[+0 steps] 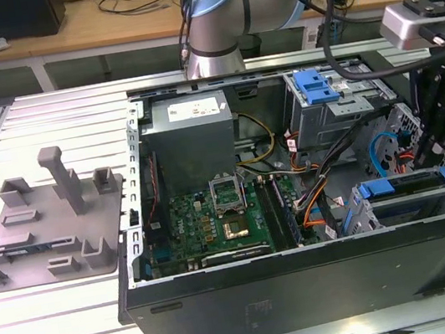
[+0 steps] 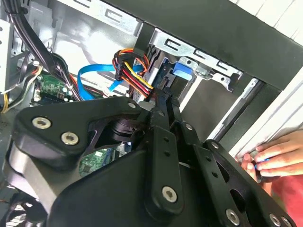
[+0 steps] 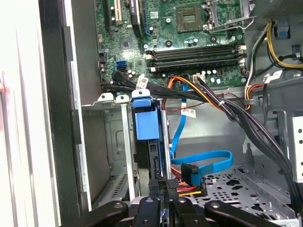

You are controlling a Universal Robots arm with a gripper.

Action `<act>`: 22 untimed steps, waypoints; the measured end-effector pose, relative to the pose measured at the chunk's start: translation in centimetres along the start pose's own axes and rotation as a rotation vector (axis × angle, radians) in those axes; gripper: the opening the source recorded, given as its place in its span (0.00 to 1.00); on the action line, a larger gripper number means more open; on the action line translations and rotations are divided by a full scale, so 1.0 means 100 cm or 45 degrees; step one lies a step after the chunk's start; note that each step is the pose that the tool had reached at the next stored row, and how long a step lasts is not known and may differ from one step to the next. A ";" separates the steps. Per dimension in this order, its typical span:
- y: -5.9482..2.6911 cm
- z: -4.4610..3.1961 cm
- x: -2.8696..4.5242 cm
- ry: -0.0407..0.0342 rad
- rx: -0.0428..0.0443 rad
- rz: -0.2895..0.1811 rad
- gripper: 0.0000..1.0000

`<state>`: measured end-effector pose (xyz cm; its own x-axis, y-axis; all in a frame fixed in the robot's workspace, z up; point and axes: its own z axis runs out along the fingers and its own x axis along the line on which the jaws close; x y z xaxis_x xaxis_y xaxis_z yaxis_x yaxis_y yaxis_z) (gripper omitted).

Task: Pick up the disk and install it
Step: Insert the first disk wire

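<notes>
The disk (image 1: pixel 403 186), silver with a blue carrier frame, sits on edge in the lower drive cage at the case's front corner, on the exterior view's right. In the first wrist view the disk (image 3: pixel 147 124) stands in its slot, blue frame facing me. My gripper (image 1: pixel 429 154) reaches down to the disk's outer end. In both wrist views the black fingers (image 3: pixel 163 185) lie close together, and their tips (image 2: pixel 163 97) meet the end of the disk (image 2: pixel 182 71) beside the coloured power wires. The disk's outer edge is most likely held between the fingers.
A grey fixture plate (image 1: pixel 47 233) with posts lies on the exterior view's left. A blue bracket (image 1: pixel 315 84) tops the upper drive cage. Blue data cable (image 3: pixel 208 163) and wire bundles crowd the cage. A person's hand (image 2: pixel 270 158) rests at the case edge.
</notes>
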<state>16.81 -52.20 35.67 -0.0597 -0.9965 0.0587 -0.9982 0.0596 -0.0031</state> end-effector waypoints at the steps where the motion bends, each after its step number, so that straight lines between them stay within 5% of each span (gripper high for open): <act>1: 0.0000 0.0000 0.0000 -0.0001 0.001 -0.018 0.17; 9: 0.0001 0.0004 0.0000 -0.0012 0.004 -0.036 0.17; 12: 0.0000 0.0005 0.0014 -0.0152 0.003 -0.036 0.17; 22: -0.0003 0.0007 0.0060 -0.0392 0.002 -0.036 0.17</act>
<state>16.81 -52.80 35.63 -0.0315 -0.9991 0.0280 -0.9995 0.0314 -0.0034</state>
